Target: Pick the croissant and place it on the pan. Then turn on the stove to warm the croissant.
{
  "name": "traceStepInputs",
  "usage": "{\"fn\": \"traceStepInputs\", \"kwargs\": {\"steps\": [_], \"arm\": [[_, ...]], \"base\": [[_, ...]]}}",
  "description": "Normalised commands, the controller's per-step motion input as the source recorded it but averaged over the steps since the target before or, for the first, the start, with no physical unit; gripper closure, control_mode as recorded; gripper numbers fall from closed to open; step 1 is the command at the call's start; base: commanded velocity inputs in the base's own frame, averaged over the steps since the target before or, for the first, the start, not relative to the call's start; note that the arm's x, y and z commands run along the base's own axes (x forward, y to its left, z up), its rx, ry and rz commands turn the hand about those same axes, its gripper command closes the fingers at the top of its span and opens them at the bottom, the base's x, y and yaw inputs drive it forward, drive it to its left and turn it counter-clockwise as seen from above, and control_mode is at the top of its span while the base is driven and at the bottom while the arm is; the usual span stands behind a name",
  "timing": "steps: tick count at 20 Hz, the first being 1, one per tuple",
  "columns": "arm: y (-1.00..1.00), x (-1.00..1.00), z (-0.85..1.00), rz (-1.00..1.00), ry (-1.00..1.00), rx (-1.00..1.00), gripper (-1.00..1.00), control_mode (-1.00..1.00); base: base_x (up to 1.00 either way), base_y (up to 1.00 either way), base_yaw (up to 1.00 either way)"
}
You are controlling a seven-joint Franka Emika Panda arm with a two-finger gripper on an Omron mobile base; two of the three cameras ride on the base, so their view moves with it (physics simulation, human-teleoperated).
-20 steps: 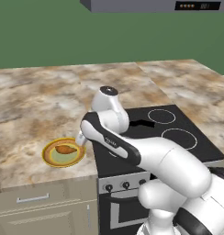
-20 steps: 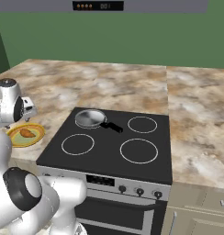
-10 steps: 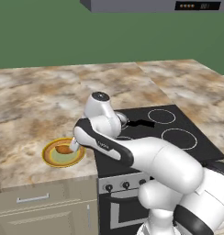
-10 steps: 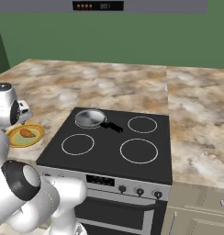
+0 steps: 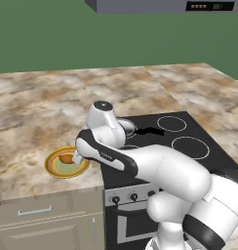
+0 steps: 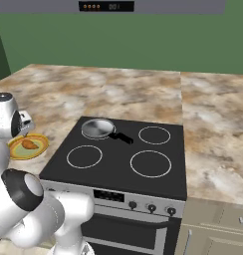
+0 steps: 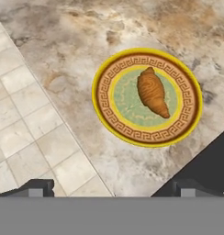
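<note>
The croissant [image 7: 153,93], a small orange-brown crescent, lies on a yellow-rimmed plate [image 7: 102,110] with a green centre. In the base views the croissant [image 5: 67,158] [image 6: 29,144] and plate [image 5: 55,169] [image 6: 16,152] sit on the counter left of the stove [image 5: 189,141] [image 6: 123,159]. My gripper [image 5: 78,157] [image 6: 26,123] [image 7: 111,190] hovers just above the plate, open, with nothing between its fingers. The silver pan [image 6: 97,128] with a black handle rests on the back left burner; in the left base view the pan [image 5: 128,128] is partly hidden behind my arm.
A row of dark knobs [image 6: 151,206] [image 5: 133,197] runs along the stove's silver front panel. Marbled counter [image 6: 218,124] spreads on both sides. Tiled floor [image 7: 31,124] shows past the counter edge beside the plate. A range hood [image 6: 143,6] hangs above.
My arm has shifted slightly left and down until the hand hangs close over the plate. The fingers stay open; croissant and pan have not moved.
</note>
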Motion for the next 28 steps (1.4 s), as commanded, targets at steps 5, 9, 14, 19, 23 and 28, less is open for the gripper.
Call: {"fn": "traceStepInputs", "kwargs": {"steps": [5, 9, 14, 19, 23, 28], "arm": [[0.00, 0.21, -0.10, 0.00, 0.00, 0.00, -1.00, -1.00], [0.00, 0.27, -0.11, 0.00, 0.01, 0.00, -1.00, -1.00], [0.05, 0.18, -0.18, 0.00, 0.00, 0.00, -1.00, -1.00], [0.13, 0.22, -0.19, 0.00, 0.02, 0.00, -1.00, -1.00], [0.13, 0.24, -0.19, 0.00, 0.04, 0.00, -1.00, -1.00], [0.12, 0.25, -0.15, 0.00, 0.04, 0.00, -1.00, -1.00]], "base": [[0.00, 0.00, 0.00], [0.00, 0.00, 0.00], [0.00, 0.00, 0.00], [0.00, 0.00, 0.00], [0.00, 0.00, 0.00], [0.00, 0.00, 0.00]]}}
